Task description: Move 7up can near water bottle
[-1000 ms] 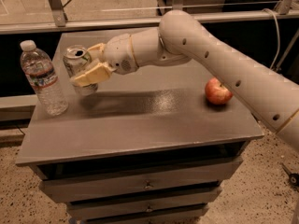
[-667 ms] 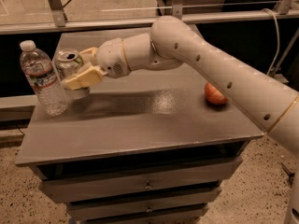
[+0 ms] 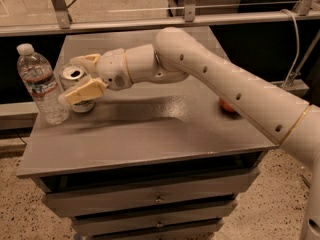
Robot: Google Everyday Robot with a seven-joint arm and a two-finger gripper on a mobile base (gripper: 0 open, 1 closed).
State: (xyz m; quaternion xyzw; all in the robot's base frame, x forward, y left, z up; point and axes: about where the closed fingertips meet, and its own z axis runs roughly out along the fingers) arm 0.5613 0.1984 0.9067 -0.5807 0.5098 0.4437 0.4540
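Camera view: My gripper (image 3: 71, 79) hangs over the left side of the grey worktop (image 3: 150, 134), jaws open around the 7up can (image 3: 75, 74). One cream finger is on its far side and the other lies across its near side, with the pull-tab top showing between them. The fingers sit high by the can's wall, which I judge leaves the base free to meet the surface. That base rests on the worktop.

The can is just right of the water bottle (image 3: 42, 86), close beside it; I cannot make out whether the two touch. The bottle stands upright at the worktop's left edge, cap on. My arm (image 3: 225, 84) reaches in low from the right and half hides a small red-orange fruit (image 3: 227, 106), well apart from the can. Drawers (image 3: 157, 199) run below the near edge.

By my reading the can is where the task wants it. What is left is to draw the hand away without nudging the bottle, which looks tall and light enough to tip.
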